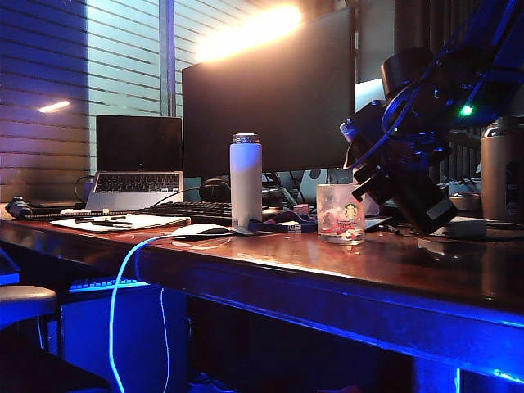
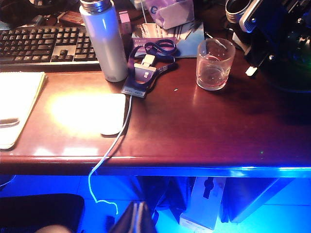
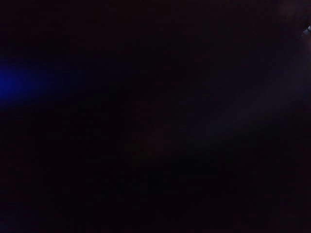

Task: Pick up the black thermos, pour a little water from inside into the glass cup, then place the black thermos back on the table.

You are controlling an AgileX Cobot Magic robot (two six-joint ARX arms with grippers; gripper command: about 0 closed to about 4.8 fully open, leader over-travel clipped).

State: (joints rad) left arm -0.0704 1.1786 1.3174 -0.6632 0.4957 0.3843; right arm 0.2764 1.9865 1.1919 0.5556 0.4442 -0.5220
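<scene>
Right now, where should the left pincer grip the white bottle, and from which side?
Probably its mid-body, coming level from the front edge of the table: the white bottle stands upright, a plain cylinder, with the keyboard behind. The left pincer sits shut before that edge; the right pincer holds the black thermos tilted by the glass cup.

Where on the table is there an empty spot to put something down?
The bare wood along the front of the table, from the white mouse across to below the glass cup, is free. Behind that it is crowded: white bottle, lanyard, keyboard, and the tilted black thermos in the right gripper.
</scene>
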